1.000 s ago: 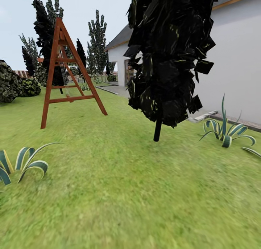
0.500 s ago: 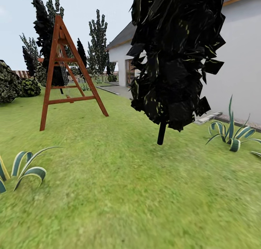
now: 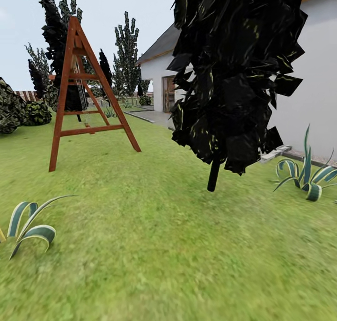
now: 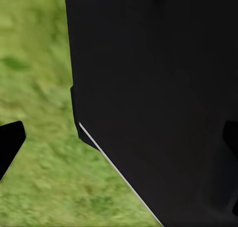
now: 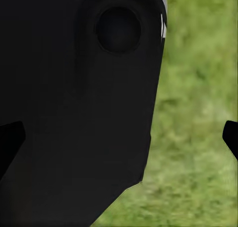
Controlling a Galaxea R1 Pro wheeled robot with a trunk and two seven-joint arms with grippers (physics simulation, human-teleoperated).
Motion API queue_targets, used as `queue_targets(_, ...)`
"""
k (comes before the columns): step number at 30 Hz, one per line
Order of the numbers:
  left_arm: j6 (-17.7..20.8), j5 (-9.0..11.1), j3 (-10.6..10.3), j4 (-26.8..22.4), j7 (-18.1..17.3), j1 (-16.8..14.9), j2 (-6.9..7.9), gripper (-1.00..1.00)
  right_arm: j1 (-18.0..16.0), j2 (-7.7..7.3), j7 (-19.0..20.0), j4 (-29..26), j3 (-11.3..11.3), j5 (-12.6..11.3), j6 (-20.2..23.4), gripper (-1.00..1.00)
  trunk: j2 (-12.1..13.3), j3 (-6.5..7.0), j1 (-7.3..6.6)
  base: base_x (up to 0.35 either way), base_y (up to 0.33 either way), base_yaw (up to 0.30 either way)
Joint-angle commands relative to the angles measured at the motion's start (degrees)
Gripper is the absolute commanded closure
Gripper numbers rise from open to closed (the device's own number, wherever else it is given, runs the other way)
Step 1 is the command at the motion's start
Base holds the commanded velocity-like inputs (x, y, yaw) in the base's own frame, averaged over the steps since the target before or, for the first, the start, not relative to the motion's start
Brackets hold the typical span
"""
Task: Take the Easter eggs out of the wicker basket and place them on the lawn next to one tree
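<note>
With the tree right of centre on the lawn and no basket or eggs visible, you risk clipping its trunk or the agave driving on; both grippers are spread wide open.

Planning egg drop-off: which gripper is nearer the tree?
Probably right: the tree stands ahead, right of centre; left gripper and right gripper hang beside the robot's body, over lawn.
</note>
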Motion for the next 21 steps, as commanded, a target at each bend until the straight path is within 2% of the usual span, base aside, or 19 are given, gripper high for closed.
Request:
queue_targets(1,0.03,0.01,0.04,-0.01,-0.20,-0.01,0.01,-1.00,-0.07,-0.02,0.10,0.10,0.02,0.46,0.04,-1.00,-0.02,-0.04,0.03,0.317,0.112,0.000)
queue_targets(11,0.03,0.01,0.04,-0.01,-0.20,-0.01,0.01,-1.00,-0.06,0.03,0.09,0.14,0.02,0.45,0.02,-1.00,-0.02,-0.04,0.03,0.317,0.112,0.006)
queue_targets(21,0.03,0.01,0.04,-0.01,-0.20,-0.01,0.01,-1.00,-0.08,0.01,0.05,0.14,0.02,0.38,0.06,-1.00,-0.02,-0.04,0.03,0.317,0.112,0.195)
